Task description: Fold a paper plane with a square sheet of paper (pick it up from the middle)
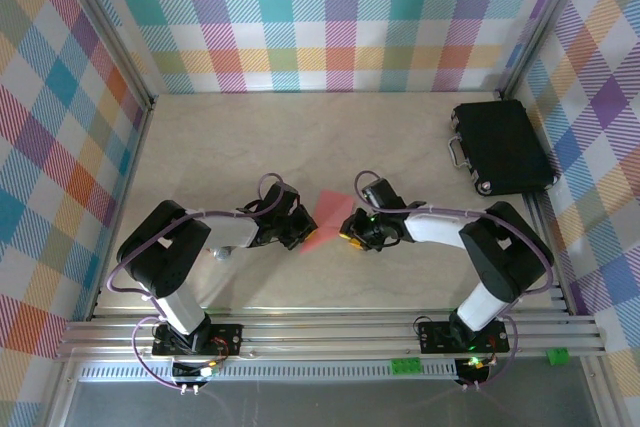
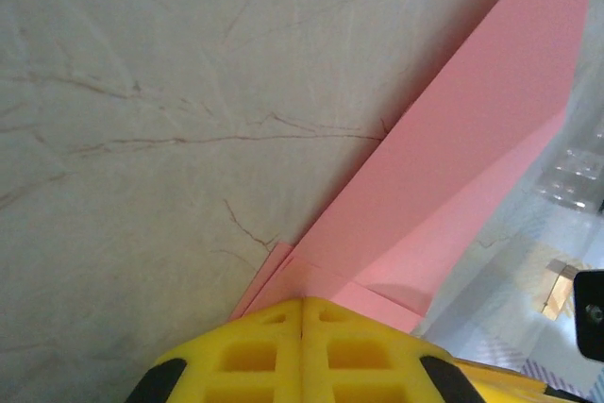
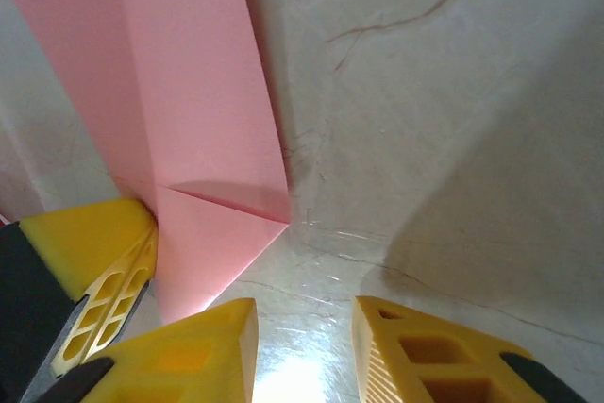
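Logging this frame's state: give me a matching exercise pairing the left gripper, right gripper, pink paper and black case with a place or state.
1 left gripper
2 right gripper
3 folded pink paper
4 black case

a far right corner
b jaws apart, nothing between
c jaws shut on the paper
d between both grippers

Pairs: 1-c; 2-b; 3-d; 4-a

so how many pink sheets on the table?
1. The paper, partly folded, is mid-way across the table between the pincers: left pincer shut on one end, right pincer open beside the other. Another could be hidden where the table is covered.
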